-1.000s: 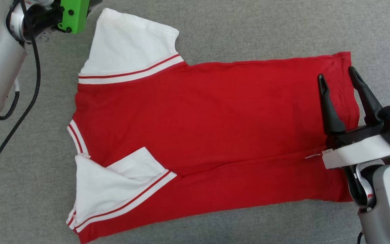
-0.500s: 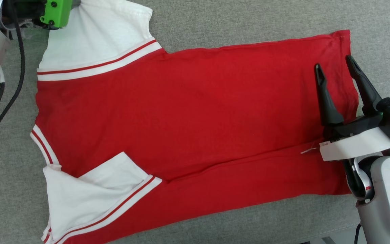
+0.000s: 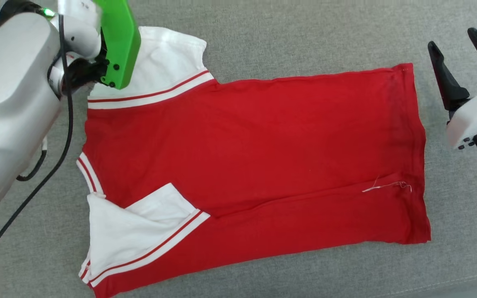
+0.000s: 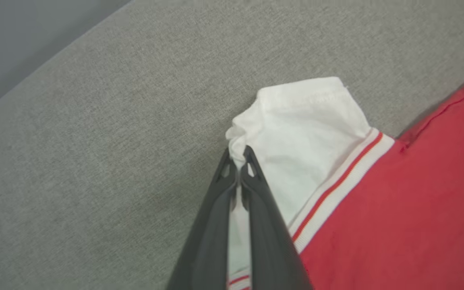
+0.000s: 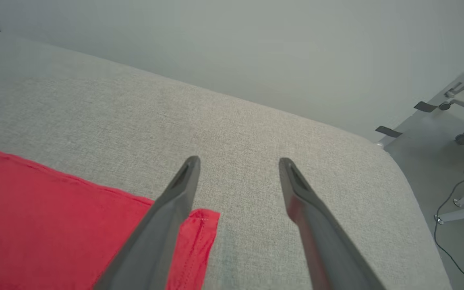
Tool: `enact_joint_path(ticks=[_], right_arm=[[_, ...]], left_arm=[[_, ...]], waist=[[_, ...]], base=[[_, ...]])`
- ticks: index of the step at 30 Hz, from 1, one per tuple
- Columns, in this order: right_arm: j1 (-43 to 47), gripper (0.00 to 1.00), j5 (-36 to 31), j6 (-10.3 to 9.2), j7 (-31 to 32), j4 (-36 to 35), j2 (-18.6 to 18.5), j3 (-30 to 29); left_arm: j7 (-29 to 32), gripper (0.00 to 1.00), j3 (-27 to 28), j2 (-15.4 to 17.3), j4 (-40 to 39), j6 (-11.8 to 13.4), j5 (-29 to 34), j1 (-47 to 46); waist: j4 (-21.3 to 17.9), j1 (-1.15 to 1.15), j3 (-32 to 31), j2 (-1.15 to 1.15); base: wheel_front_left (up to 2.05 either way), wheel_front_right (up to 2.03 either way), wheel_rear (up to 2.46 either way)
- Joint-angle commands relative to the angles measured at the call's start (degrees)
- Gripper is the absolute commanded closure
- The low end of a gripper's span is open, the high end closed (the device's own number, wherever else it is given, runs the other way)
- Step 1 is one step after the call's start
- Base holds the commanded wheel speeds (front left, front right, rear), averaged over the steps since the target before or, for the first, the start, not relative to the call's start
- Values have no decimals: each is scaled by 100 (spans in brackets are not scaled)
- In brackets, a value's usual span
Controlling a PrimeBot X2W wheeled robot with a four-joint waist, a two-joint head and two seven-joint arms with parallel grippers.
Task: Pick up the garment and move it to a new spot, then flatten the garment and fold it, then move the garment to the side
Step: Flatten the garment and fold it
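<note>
The left tool (image 4: 239,155) has its two dark fingers pressed together, pinching a bunched edge of the far sleeve (image 4: 308,129), which is white. The right tool (image 5: 238,161) has its fingers spread wide and holds nothing; it hovers over bare grey fabric just past the hem corner (image 5: 199,225). The garment (image 3: 255,145), a red shirt, lies spread flat on the grey cloth-covered counter (image 3: 304,37), collar end toward the robot's left and hem toward its right. The near sleeve (image 3: 135,231), white with red-striped trim, is folded inward onto the red body. A loose pale thread (image 3: 387,186) lies near the hem.
</note>
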Motion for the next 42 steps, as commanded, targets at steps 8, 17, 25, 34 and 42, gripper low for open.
enact_joint_path(ticks=[8,17,25,34,42], right_arm=[[-900,0,1639,-4,2558,656,-976,958],[-1543,0,2661,-4,4211,1217,-1520,1727],[-1737,0,2780,-4,4305,1945,-1379,1934],[-1437,55,2924,-4,3748,2474,-1125,2394],[-1570,100,2797,-4,2330,2487,-1337,2612]], left_arm=[[-630,100,-197,137,-554,-16,-63,411],[-967,100,-305,126,-1074,-16,62,397],[-1048,100,-331,71,-1351,-16,183,209],[-1143,100,-355,86,-1276,-16,167,192],[-1507,100,-424,178,-1060,-16,36,525]], waist=[[442,0,-622,30],[802,0,-409,30],[1035,0,-77,30],[1008,0,-9,30],[866,0,-629,30]], base=[[0,0,0],[0,0,0],[0,0,0],[0,0,0],[0,0,0]])
